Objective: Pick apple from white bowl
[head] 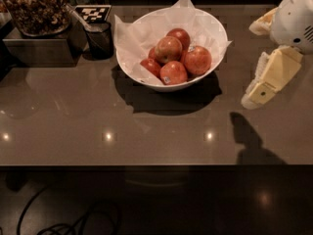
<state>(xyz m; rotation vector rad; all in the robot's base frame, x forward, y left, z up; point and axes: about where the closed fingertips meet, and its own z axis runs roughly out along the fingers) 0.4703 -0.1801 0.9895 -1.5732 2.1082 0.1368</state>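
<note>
The white bowl (215,31), lined with crinkled white paper, stands on the dark table at centre back. It holds several apples. The apple (197,60), large and orange-red with a pale speckled blush, lies at the bowl's right side. A smaller red apple with a sticker (173,73) lies in front, and darker red apples lie behind and to the left. My gripper (257,94), cream-coloured under a white arm housing (293,18), hangs above the table to the right of the bowl, apart from it and holding nothing I can see.
A small dark mesh cup (100,39) stands just left of the bowl. A tray of brown snacks (36,9) sits on a dark box at back left, with a checkered marker (93,12) to its right. The table's front edge (146,165) runs across the lower half.
</note>
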